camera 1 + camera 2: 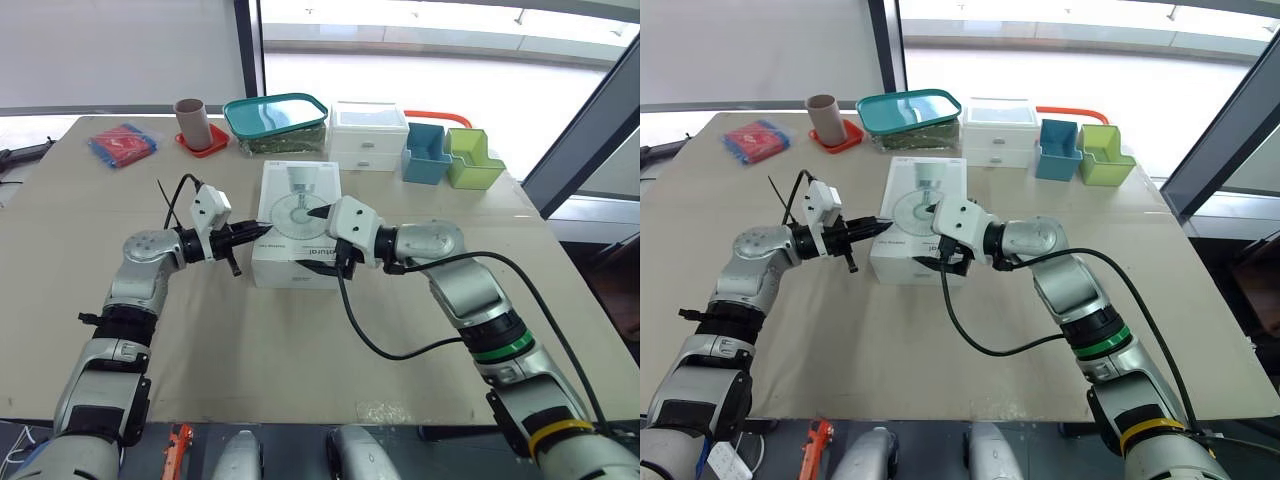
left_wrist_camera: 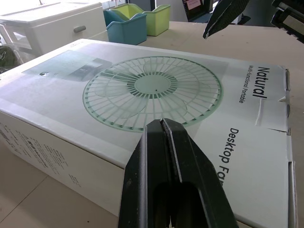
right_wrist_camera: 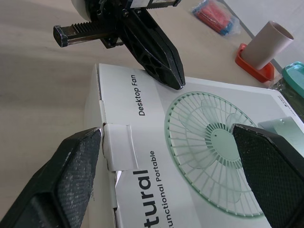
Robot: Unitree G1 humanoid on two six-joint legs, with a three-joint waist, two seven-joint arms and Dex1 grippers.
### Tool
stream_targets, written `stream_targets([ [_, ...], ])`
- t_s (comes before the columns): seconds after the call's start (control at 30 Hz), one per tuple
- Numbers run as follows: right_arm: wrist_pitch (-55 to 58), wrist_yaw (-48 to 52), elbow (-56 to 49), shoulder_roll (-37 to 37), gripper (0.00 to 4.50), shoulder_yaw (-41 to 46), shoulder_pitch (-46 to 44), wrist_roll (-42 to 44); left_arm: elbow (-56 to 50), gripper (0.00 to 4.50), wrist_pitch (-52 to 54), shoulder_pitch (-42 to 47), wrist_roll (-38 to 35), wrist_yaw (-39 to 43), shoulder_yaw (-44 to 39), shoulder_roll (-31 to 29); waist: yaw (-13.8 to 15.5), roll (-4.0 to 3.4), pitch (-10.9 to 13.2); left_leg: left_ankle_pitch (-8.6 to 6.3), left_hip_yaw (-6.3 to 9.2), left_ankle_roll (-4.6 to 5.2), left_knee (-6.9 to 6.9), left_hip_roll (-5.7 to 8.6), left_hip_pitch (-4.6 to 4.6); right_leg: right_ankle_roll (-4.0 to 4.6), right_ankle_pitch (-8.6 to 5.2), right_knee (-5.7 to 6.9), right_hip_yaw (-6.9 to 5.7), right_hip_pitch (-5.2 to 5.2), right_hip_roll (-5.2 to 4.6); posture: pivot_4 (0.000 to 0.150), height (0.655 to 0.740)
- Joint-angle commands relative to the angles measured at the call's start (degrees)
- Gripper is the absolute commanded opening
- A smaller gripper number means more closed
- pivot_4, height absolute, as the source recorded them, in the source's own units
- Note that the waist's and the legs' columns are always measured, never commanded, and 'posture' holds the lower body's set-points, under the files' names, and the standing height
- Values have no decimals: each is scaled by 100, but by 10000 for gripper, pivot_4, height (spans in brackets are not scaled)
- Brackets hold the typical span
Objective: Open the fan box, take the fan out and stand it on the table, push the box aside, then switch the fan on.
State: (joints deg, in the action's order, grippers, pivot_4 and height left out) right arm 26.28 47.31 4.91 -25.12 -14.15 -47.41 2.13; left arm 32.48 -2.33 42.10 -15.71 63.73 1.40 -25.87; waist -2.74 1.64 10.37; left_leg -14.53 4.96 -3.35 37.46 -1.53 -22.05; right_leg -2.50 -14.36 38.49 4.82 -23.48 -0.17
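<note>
The white fan box [image 1: 296, 200] lies flat mid-table, its lid printed with a green fan, and it is closed. Its tuck-in tab [image 3: 117, 146] sits at the near end. My left gripper [image 1: 262, 229] is shut with nothing in it, and its tip rests at the box's left top edge [image 2: 161, 124]. My right gripper [image 1: 331, 240] is open at the box's near right corner. One finger [image 3: 73, 178] is by the tab end; the other finger [image 3: 268, 166] is above the lid. From the right wrist, the left gripper [image 3: 176, 84] points onto the lid.
Along the far edge stand a paper cup [image 1: 192, 120] on a red coaster, a teal-lidded container [image 1: 275, 115], a white drawer unit [image 1: 368, 135], a blue bin [image 1: 428, 152] and a green bin [image 1: 470, 158]. A red-and-blue packet [image 1: 122, 143] lies far left.
</note>
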Motion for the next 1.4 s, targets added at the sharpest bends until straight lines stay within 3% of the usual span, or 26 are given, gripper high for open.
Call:
stream_targets([
  [0.03, 244, -96, -11, 109, 45000, 321, -206, 236, 0, 474, 12, -128, 177, 63, 150, 25, 0, 0, 0, 0, 0, 0, 0, 0, 0, 0, 0, -1, 0, 0, 0, 1500, 7400],
  [0.5, 581, 313, -540, -198, 45000, 748, 182, 805, -32, 474, 34, -142, 179, 91, 137, 0, -2, -1, 0, -1, 0, 1, -2, 0, -2, -1, -1, -2, 0, -1, 0, 1500, 7400],
  [0.63, 660, 1033, -1433, -539, 45000, 923, 865, 1499, -79, 474, 55, -171, 173, 106, 140, -11, -1, -1, 0, -1, 0, 2, -2, 0, -2, -1, -1, -2, 0, -1, 0, 1500, 7400],
  [0.83, 831, 1328, -1991, -926, 45000, 871, 1452, 1768, -88, 474, 59, -202, 192, 111, 152, 3, 2, -5, -1, -4, -1, 8, -2, 0, -4, -4, -3, -8, -1, 2, 0, 1500, 7400],
  [1.4, 359, 1073, -1346, -928, 45000, 341, 1538, 1205, -220, 474, 125, -302, 186, 73, 144, 31, 2, -5, -1, -4, 0, 8, -2, 0, -2, -7, -5, -11, -1, 7, 1, 1500, 7400],
])
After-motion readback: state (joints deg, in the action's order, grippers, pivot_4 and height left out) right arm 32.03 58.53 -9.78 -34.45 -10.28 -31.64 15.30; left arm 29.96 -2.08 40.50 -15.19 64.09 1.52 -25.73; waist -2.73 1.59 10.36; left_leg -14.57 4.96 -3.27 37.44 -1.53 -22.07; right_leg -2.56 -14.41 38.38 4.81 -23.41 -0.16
